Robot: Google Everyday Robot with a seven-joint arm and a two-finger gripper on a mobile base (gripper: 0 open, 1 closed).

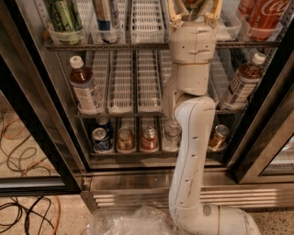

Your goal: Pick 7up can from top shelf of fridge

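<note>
White arm (pixel 192 137) holds the tool (pixel 193 9) up at the top shelf (pixel 115 46); apart or together, I cannot tell. Two brown bottles (pixel 85 87) stand below.

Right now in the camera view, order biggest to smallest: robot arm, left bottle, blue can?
robot arm
left bottle
blue can
The arm is nearer, so looks bigger. The gripper is at the top shelf.

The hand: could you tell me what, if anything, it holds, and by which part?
It cannot be told: the hand is at the top shelf, cut off by the picture's upper edge.
</note>
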